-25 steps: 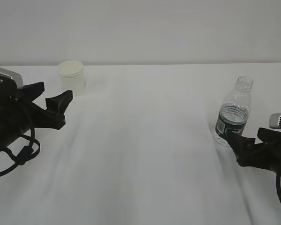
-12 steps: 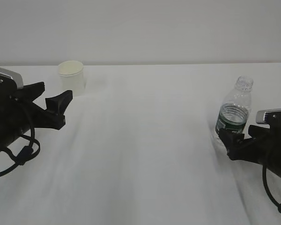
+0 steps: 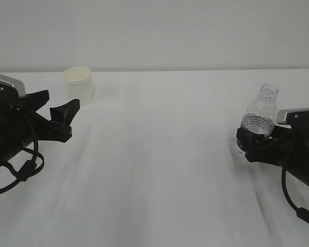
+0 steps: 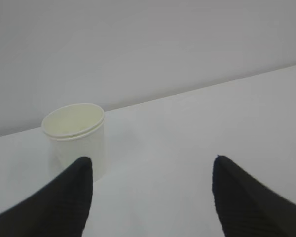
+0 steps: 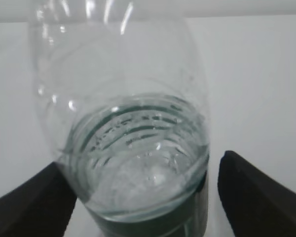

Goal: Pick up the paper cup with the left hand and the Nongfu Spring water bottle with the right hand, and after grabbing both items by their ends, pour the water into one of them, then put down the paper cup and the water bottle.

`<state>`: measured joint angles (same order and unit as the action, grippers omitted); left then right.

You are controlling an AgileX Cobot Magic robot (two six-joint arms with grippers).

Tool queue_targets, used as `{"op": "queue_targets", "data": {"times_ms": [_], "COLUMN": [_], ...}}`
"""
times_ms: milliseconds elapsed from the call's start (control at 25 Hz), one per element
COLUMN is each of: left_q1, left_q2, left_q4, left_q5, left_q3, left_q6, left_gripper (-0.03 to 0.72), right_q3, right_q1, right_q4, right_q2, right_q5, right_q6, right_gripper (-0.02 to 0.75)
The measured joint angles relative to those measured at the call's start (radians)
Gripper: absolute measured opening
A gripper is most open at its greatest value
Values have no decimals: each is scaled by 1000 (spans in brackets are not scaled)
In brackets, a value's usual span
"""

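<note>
Soft, even, rather dim light leaves the white worktop [image 3: 154,170] greyish, with only faint shadows and no strong glare. The outside view is slightly hazy and low in contrast. In the right wrist view the bottle [image 5: 123,123] sits very close and blurred, small highlights glinting on its clear plastic.

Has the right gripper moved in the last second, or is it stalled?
Yes. The right gripper has advanced left and up the table, its open fingers now around the standing water bottle, which it was short of before.
</note>
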<state>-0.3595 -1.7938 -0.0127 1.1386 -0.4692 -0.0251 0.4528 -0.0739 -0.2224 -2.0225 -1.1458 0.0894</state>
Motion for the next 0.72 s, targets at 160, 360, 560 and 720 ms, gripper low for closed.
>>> {"op": "queue_targets", "data": {"times_ms": [160,360,560,720], "left_q1": [0,0,0,0], "left_q2": [0,0,0,-5], "left_q4": [0,0,0,0], "left_q5": [0,0,0,0], "left_q3": [0,0,0,0], "left_q6": [0,0,0,0], "left_gripper": [540,540,536,536], "right_q3": [18,48,79,81], "right_q1": [0,0,0,0], "right_q4": [0,-2,-4,-4], "right_q2": [0,-30,-71,-71], "right_q5": [0,0,0,0], "right_q6": [0,1,5,10], "right_gripper": [666,661,655,649]}}
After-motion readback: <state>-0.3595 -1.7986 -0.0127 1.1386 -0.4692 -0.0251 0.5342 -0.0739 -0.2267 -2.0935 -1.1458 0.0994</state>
